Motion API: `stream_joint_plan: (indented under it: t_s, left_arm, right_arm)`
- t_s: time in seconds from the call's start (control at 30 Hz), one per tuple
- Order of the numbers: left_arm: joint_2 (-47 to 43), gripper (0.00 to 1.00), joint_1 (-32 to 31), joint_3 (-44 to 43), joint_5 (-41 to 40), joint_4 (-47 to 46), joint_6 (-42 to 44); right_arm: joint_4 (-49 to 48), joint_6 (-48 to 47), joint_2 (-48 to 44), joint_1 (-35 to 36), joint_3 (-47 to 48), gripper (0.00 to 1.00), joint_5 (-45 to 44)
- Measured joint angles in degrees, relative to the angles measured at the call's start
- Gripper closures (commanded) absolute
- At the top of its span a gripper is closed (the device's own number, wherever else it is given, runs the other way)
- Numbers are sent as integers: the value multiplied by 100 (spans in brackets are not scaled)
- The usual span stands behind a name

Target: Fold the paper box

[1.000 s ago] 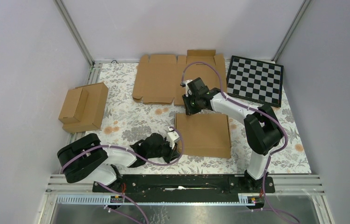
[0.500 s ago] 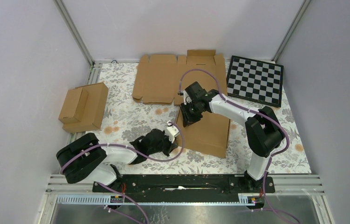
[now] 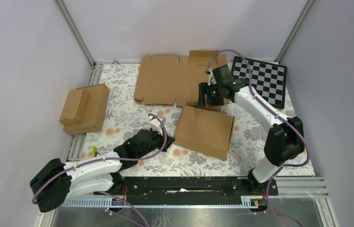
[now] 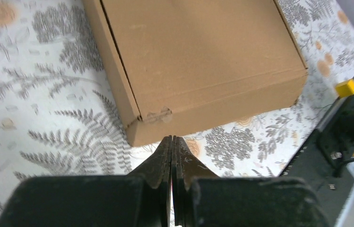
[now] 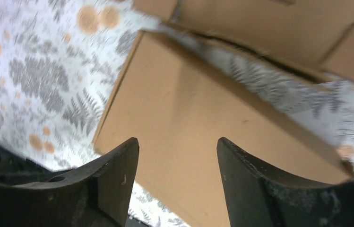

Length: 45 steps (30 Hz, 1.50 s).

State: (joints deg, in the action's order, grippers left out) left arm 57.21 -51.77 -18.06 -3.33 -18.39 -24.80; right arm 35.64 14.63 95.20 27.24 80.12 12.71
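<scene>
— Where is the paper box point(image 3: 204, 131)?
— On the table point(image 3: 127, 118), a little right of the middle and closer to the near edge. It is closed, with its lid down flat, and it sits askew to the table's edges.
— And the left jaws?
— Pressed together with nothing between them, low over the patterned cloth. Their tips are just beside the box's near left corner; I cannot tell whether they touch the cardboard.
— The right jaws?
— Spread wide and empty, hanging above the table by the box's far edge, close to the flat cardboard blank point(image 3: 165, 85) that lies along the table's far edge.
— Anything else on the table?
— A checkerboard point(image 3: 260, 80) in the far right corner, and two joined small boxes point(image 3: 85, 108) at the left edge.
</scene>
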Motion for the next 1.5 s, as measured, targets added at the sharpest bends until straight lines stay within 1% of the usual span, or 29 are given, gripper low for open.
stream_joint_plan:
  t_s: [0.1,0.17,0.2,0.33,0.37,0.4,0.43,0.57,0.73,0.9,1.0,1.17,1.3,1.5]
  left_arm:
    - [-125,100,0,70,15,251,-752]
    - [-68,100,-17,85,52,367,-1126]
    - [9,100,-42,85,68,389,-1305]
    - [509,100,-258,85,162,352,-1797]
    - [667,100,-313,85,184,315,-1904]
    - [903,100,-363,85,225,208,-2044]
    - [944,100,-387,85,234,184,-2068]
    - [1471,100,-348,85,374,-385,-2312]
    - [2238,100,116,76,673,-1252,-2492]
    - [2833,100,573,-24,1016,-1609,-2472]
    - [2881,100,986,-33,1303,-1635,-2376]
    - [2981,100,1606,-308,1338,-1394,-1961]
    - [3268,100,1751,-638,1318,-1340,-1722]
    - [3392,100,1784,-822,1320,-1261,-1609]
  right_arm:
    - [-149,-9,-22,-476,-7,40,-92]
    - [-195,-39,105,-732,-11,48,-205]
    - [-199,-70,170,-793,-13,55,-273]
    - [-216,-203,540,-839,-105,80,-562]
    - [-214,-243,608,-837,-136,88,-621]
    - [-214,-280,691,-826,-177,94,-673]
    - [-212,-323,761,-822,-212,96,-745]
    - [-210,-404,999,-822,-299,100,-1091]
    - [-227,-461,1158,-807,-330,100,-1440]
    - [-304,-522,1252,-608,-546,100,-1478]
    - [-444,-549,1134,-452,-876,100,-1436]
    - [-400,-417,341,-127,-1906,100,-994]
    - [-201,-177,-127,245,-2470,100,-603]
    - [-103,-13,-243,275,-2575,100,-592]
